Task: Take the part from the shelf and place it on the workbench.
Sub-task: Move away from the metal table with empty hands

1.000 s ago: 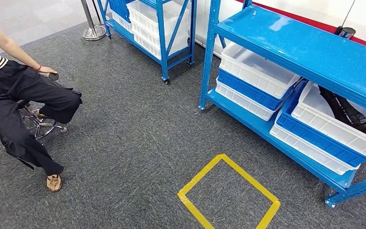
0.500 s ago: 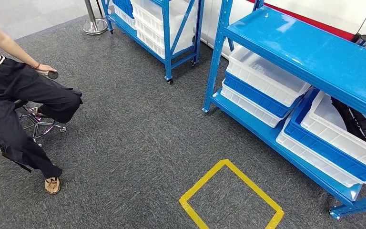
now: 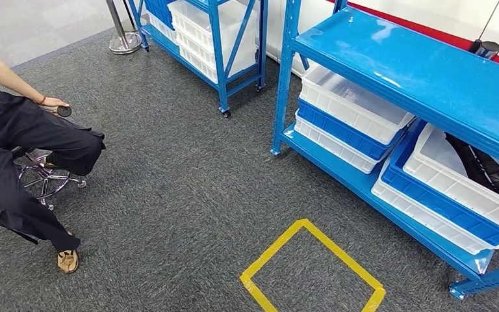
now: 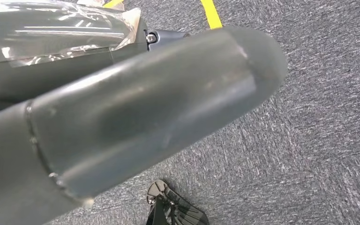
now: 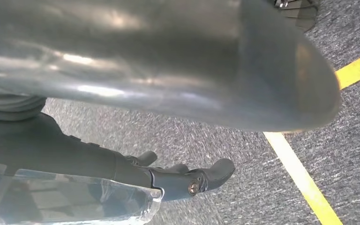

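The part (image 3: 488,170), a long black ribbed piece, lies in a white bin (image 3: 458,185) on the low level of the blue shelf (image 3: 422,71), at the right of the head view. My left hand (image 4: 122,117) hangs over the grey carpet, its thick thumb stretched out and its dark fingers (image 4: 164,36) straight, holding nothing. My right hand (image 5: 145,70) also hangs above the carpet with its fingers (image 5: 192,180) extended and nothing in them. Both hands are far from the shelf.
A person (image 3: 19,149) sits on a wheeled stool (image 3: 42,179) at the left. A yellow tape square (image 3: 312,266) marks the carpet in front of me. A second blue rack (image 3: 214,32) with white bins stands further back, and a stanchion base (image 3: 123,44).
The whole picture has shifted a little, so the camera has moved. The shelf and the person stay where they were on the floor.
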